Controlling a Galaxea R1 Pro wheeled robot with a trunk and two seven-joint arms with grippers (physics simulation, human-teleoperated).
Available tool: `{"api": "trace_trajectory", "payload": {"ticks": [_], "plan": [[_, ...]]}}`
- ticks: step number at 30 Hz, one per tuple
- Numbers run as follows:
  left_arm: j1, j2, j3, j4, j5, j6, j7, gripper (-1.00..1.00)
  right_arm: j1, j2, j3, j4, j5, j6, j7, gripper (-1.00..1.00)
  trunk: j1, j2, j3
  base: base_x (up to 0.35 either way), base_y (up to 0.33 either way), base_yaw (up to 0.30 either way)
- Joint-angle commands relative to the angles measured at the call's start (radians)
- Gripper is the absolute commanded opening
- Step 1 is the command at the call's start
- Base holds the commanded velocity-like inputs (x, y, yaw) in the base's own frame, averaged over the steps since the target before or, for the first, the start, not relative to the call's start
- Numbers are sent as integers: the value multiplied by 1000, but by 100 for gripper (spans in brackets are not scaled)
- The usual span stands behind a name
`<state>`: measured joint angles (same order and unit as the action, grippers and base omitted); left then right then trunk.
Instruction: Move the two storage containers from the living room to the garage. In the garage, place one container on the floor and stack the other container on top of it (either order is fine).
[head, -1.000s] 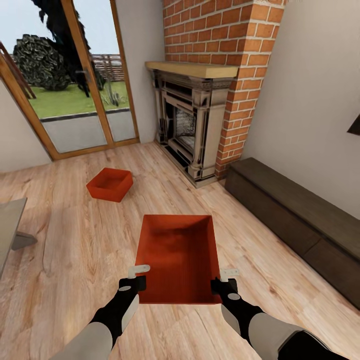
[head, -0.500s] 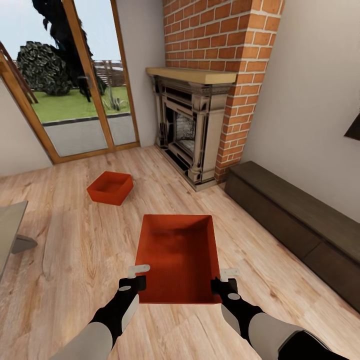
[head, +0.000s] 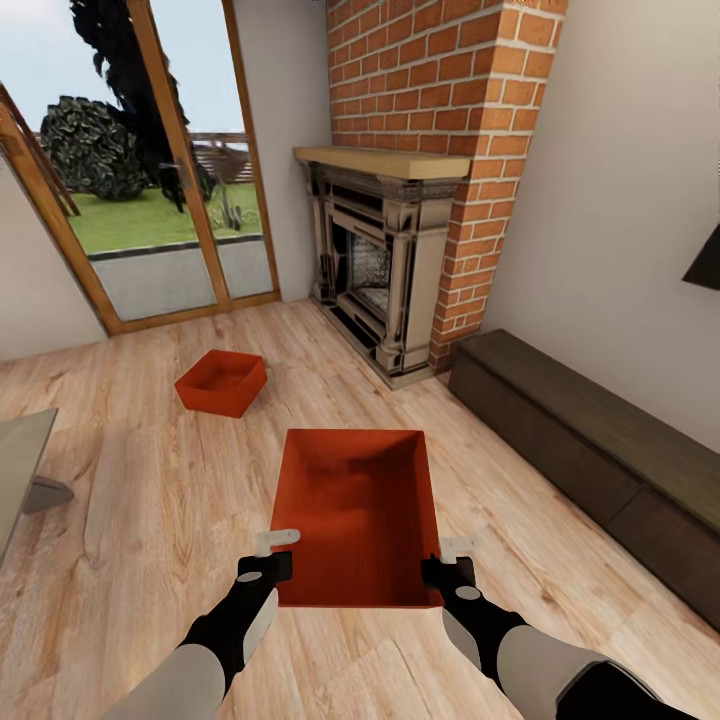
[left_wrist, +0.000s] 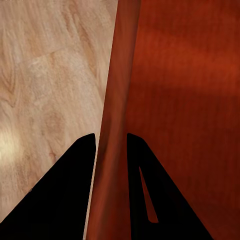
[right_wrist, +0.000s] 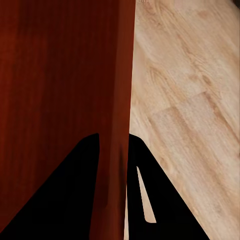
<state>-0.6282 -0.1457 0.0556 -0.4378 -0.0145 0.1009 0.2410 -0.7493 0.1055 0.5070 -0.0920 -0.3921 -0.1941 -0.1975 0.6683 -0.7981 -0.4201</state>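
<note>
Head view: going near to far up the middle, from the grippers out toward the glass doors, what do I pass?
Left gripper and right gripper → held container → second container on the wood floor → glass doors.

wood floor (head: 150, 520), 1 orange bin (head: 222, 381)

Two orange-red bins: one bin (head: 358, 520) held between two grippers, one bin (head: 221, 381) on the wood floor. One fireplace (head: 385, 270), one bench (head: 590, 450).
</note>
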Motion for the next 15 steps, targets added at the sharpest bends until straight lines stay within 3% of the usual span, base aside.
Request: {"api": "trace_trajectory", "payload": {"ticks": [1,15], "plan": [[-1,0,17,-5,-22,8,24,-100,-1,-1,-28,19,-18,-8,-8,-100,0,-1,1,0,0,0],[-1,0,17,-5,-22,8,24,-100,-1,-1,-28,20,-18,-8,-8,-100,0,-1,23,0,0,0]]}}
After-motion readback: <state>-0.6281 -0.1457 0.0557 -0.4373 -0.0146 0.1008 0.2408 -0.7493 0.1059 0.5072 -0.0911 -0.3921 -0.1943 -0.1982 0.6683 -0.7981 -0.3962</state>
